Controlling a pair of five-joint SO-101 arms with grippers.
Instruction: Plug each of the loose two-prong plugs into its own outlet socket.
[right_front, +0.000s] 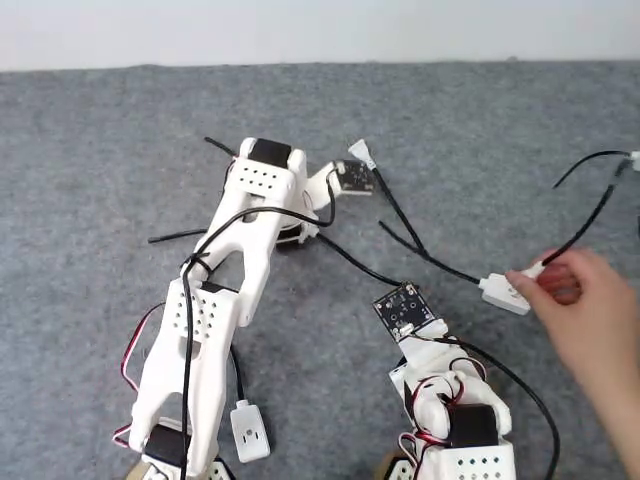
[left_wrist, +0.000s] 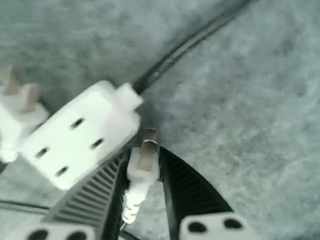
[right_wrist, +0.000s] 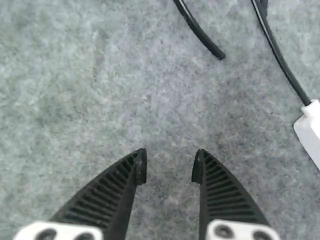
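A plug (left_wrist: 143, 160) is clamped in the left jaws, just beside the outlet socket (left_wrist: 75, 135); prongs should be squared to the slots before pushing. Right jaws are seen apart.

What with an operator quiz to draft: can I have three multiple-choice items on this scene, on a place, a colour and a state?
1. Where is the person's hand? A. at the white socket on the table's right B. on the left arm C. on the wall
2. What colour is the plug in the left gripper? A. black B. white C. red
3. How is the right gripper? A. shut on a plug B. shut on a cord C. open, empty
A: its fingertips are at that socket's end. B: a white body sits between the dark fingers. C: bare carpet lies between its fingers.
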